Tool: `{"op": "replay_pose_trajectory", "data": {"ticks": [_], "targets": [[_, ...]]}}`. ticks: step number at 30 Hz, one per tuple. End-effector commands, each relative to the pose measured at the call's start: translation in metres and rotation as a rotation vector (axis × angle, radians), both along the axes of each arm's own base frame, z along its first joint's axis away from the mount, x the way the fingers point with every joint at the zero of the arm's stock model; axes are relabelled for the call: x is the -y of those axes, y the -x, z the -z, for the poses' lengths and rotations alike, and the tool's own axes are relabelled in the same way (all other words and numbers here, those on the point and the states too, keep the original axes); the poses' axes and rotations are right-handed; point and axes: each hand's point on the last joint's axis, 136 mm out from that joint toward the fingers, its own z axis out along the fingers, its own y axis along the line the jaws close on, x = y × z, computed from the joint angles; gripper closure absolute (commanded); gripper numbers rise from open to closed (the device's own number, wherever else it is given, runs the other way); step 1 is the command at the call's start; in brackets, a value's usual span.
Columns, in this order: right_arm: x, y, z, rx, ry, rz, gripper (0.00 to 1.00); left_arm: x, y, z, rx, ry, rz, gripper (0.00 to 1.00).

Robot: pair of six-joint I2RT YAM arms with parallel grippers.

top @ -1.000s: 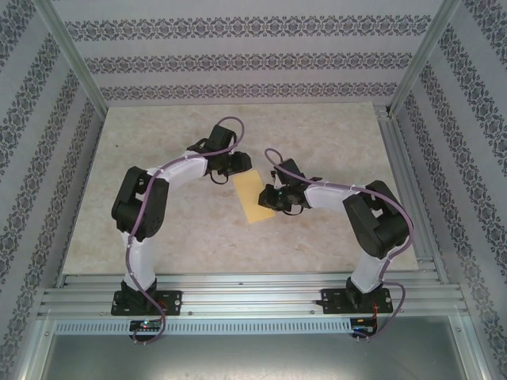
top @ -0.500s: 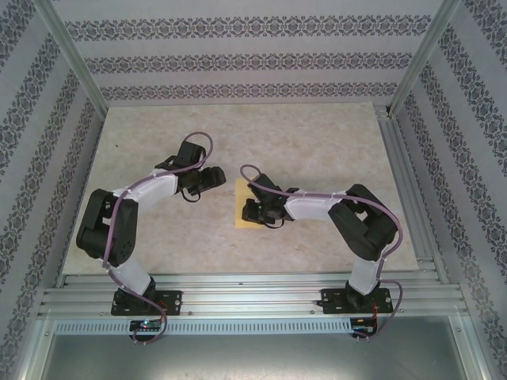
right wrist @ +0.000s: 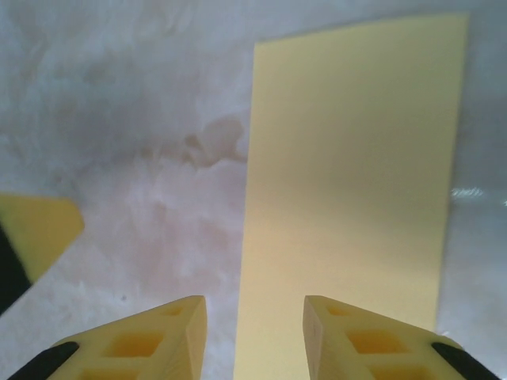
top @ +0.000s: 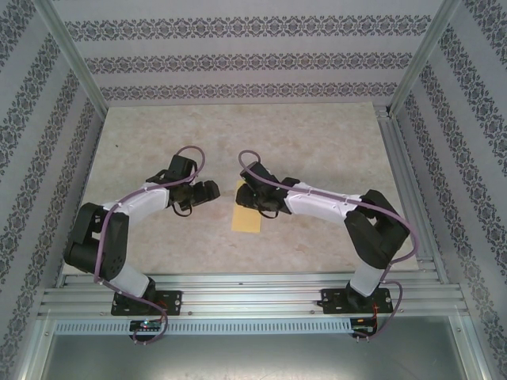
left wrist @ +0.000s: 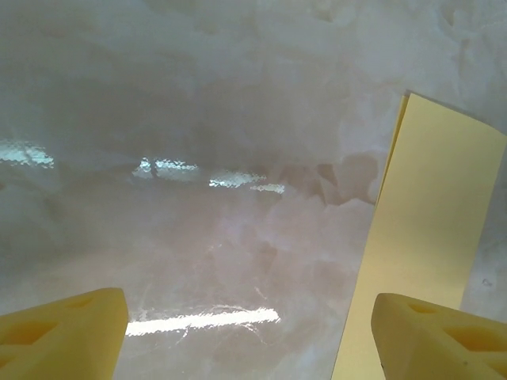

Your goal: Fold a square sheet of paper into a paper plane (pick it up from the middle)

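The square sheet of paper point(top: 248, 219) lies flat on the table as a narrow yellow rectangle, folded in half, not a pointed paper plane. A doubled edge shows at its far corner in the left wrist view, on the paper point(left wrist: 428, 237). My left gripper point(top: 211, 191) hovers just left of the sheet, open wide point(left wrist: 249, 305), with bare table between its fingers. My right gripper point(top: 242, 195) sits over the strip's far end, open point(right wrist: 253, 305). Its gap straddles the long left edge of the paper point(right wrist: 356, 174), and nothing is pinched.
The marble-look tabletop point(top: 317, 142) stretches bare beyond the arms. Patterned walls and aluminium posts point(top: 71, 55) box it in. A slotted rail point(top: 253, 289) runs along the near edge. A yellow finger point(right wrist: 36, 226) of the left gripper shows at the right wrist view's left edge.
My left arm pulled back to the left and down, and its jaws opened. My right gripper slid left over the paper and opened. The sheet now lies straighter and nearer the front.
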Motion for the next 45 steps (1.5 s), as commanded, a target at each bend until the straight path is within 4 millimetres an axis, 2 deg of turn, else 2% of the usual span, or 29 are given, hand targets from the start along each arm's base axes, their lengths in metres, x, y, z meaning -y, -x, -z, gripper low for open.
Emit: {"op": "replay_pose_trajectory", "data": {"ticks": [1,11,18,21,23,27,31,37,45], "targets": [[0.032,-0.012,0.017,0.004,0.178,0.029,0.58,0.005,0.002,-0.011,0.034,0.036,0.060,0.17],[0.032,-0.039,0.049,-0.061,0.163,0.028,0.67,0.028,0.019,-0.003,-0.033,0.121,0.134,0.12],[0.032,-0.046,0.060,-0.085,0.130,0.022,0.72,0.051,0.033,0.002,-0.081,0.155,0.190,0.19],[0.034,-0.047,0.056,-0.074,0.122,0.024,0.75,0.057,0.037,0.005,-0.093,0.154,0.201,0.22],[0.035,-0.048,0.046,-0.048,0.114,0.026,0.75,0.060,0.038,0.007,-0.099,0.154,0.207,0.23],[0.033,-0.048,0.025,0.001,0.094,0.015,0.69,0.064,0.039,0.010,-0.106,0.150,0.215,0.24],[0.029,-0.046,0.024,0.000,0.088,-0.004,0.66,0.066,0.039,0.011,-0.110,0.145,0.216,0.25],[0.019,-0.041,0.045,-0.059,0.055,-0.026,0.69,0.071,0.042,0.012,-0.118,0.151,0.226,0.29],[0.029,-0.038,0.072,-0.118,0.063,0.006,0.68,0.078,0.060,0.019,-0.194,0.162,0.230,0.27]]}}
